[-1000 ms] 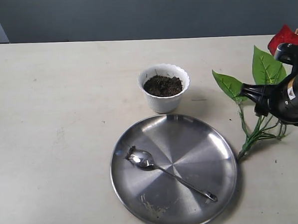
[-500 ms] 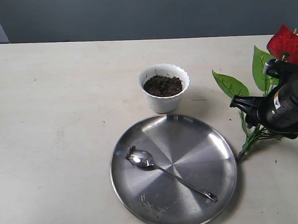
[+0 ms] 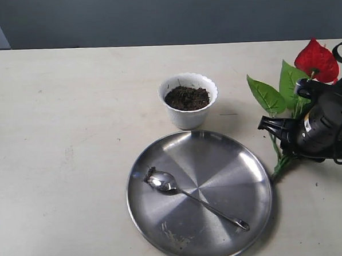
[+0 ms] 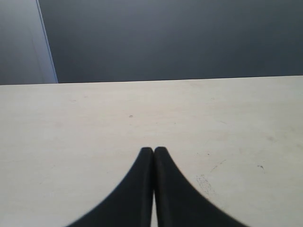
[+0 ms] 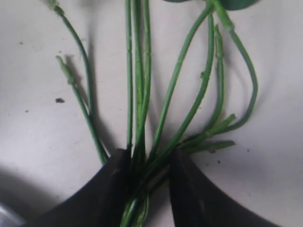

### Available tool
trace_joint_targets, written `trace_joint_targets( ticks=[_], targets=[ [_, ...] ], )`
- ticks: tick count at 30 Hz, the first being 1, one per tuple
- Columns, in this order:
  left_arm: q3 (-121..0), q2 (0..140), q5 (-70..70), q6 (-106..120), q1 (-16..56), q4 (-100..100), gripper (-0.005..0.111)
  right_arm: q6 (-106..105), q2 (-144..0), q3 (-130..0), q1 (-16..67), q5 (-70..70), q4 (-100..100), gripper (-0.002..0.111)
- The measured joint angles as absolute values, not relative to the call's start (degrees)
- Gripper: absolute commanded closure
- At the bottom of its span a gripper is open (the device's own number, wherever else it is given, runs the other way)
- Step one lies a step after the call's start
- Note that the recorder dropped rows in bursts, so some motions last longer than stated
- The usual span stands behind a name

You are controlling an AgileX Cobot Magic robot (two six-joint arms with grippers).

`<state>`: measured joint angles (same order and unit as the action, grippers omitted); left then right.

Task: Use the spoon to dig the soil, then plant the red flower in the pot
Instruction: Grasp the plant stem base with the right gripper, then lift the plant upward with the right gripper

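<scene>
The white pot (image 3: pixel 189 117) stands at mid-table, filled with dark soil (image 3: pixel 186 97). The spoon (image 3: pixel 193 198) lies on the steel plate (image 3: pixel 233 162), its bowl to the left with crumbs of soil. At the right lies the red flower (image 3: pixel 316 60), leaves pointing back. My right gripper (image 3: pixel 269 127) is down over its green stems (image 5: pixel 137 90). In the right wrist view the right gripper (image 5: pixel 150 156) has a finger on each side of the stem bundle, close against it, with a gap still showing. My left gripper (image 4: pixel 154 150) is shut and empty over bare table.
The round steel plate lies in front of the pot, its right rim (image 3: pixel 270 186) close to the stem ends. A few soil crumbs (image 3: pixel 175 235) lie on the plate near its front. A grey wall (image 3: pixel 165 16) stands behind the table.
My right gripper has come down and leftward onto the stems. The flower has shifted, its red bloom now further left and lower in the exterior view.
</scene>
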<state>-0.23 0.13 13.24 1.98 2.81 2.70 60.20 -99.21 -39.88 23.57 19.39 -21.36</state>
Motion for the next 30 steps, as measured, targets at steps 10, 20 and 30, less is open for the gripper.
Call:
trace_joint_targets(
  ticks=[10,20,30],
  targets=[
    [-0.23,0.13,13.24,1.98,2.81,2.70,0.106,60.50,-99.56,-39.99,23.57,18.08,-21.06,0.109],
    [-0.23,0.13,13.24,1.98,2.81,2.70,0.106,60.75,-99.29,-39.99,23.57,16.77,-20.93,0.108],
    [-0.23,0.13,13.24,1.98,2.81,2.70,0.106,73.80,-88.19,-39.89,23.57,19.07,-36.53,0.108]
  ],
)
